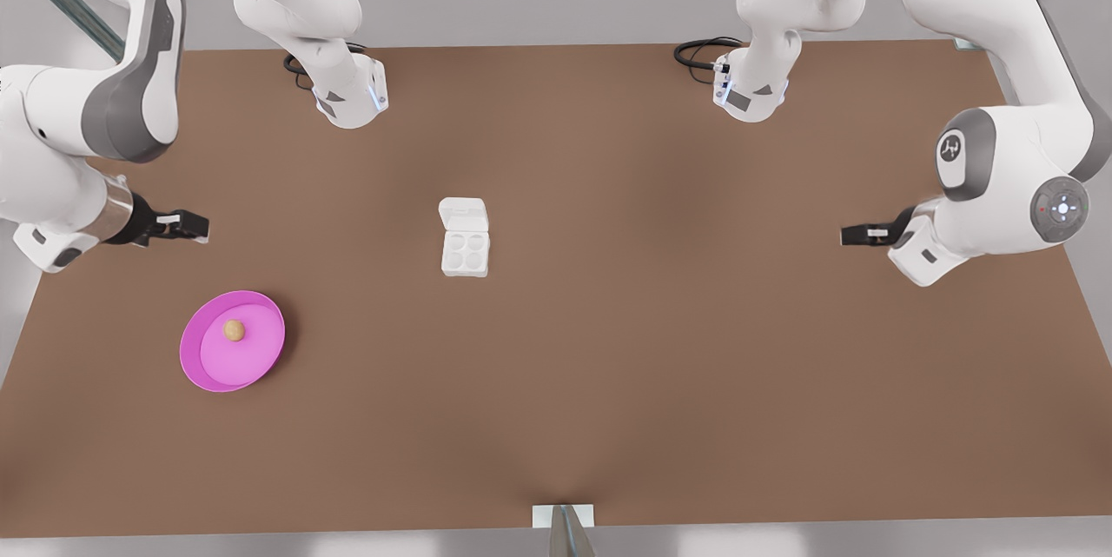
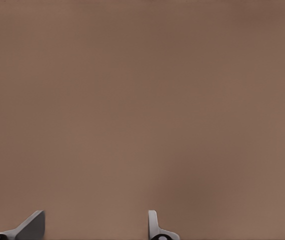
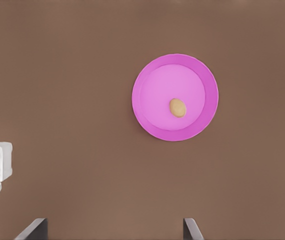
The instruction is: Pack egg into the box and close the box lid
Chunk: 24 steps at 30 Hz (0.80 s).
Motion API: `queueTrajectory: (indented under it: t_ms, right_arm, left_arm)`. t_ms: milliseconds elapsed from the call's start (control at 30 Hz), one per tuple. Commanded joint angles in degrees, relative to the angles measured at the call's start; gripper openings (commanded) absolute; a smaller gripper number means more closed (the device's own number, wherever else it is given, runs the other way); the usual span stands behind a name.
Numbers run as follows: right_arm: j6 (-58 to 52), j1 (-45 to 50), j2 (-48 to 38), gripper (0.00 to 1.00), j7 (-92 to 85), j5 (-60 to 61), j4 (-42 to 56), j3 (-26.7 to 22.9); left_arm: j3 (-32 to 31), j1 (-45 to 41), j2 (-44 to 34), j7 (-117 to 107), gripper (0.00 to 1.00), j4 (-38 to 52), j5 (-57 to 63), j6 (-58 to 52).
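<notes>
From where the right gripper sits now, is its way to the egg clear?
Probably yes. The right gripper is open beside the pink dish, where the egg lies alone and uncovered. Nothing stands between them, and the box is well off to the side.

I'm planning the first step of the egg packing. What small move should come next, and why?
Probably lower the right gripper, open, toward the egg, which lies in the pink dish at the front view's left. The box has its box lid open and its cups empty. The left gripper, open, waits at the front view's right.
</notes>
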Motion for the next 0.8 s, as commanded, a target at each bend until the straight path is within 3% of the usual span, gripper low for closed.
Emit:
queueTrajectory:
  t_ms: [0,67,133,367,633,767]
  right_arm:
    - [4.76,0.12,-0.21,1.00,-4.61,-0.02,-0.18,0.08]
    - [5.37,0.03,0.23,1.00,-5.22,-0.19,-1.15,0.00]
    - [15.56,1.09,3.04,1.00,-7.86,-3.45,-8.09,0.26]
    - [29.81,-1.11,16.40,1.00,-16.91,-2.30,-9.68,0.17]
    - [37.36,-3.74,19.75,1.00,-35.81,-3.10,-10.91,0.00]
    - [49.75,-6.12,18.43,1.00,-38.53,-3.01,-18.99,0.00]
  left_arm:
    - [0.06,-0.12,-0.01,-0.78,1.00,0.00,-0.44,4.56]
    - [0.06,-0.12,-0.01,-0.87,1.00,0.09,-0.53,4.56]
    - [-0.03,-0.12,-0.10,-0.52,1.00,0.09,-0.44,4.47]
    - [-0.12,-0.29,0.61,-0.69,1.00,0.00,-0.53,3.33]
    - [-0.30,-0.47,0.96,-0.60,1.00,-0.17,-0.53,4.12]
    - [-0.38,-0.47,0.52,-0.69,1.00,0.00,-0.62,3.86]
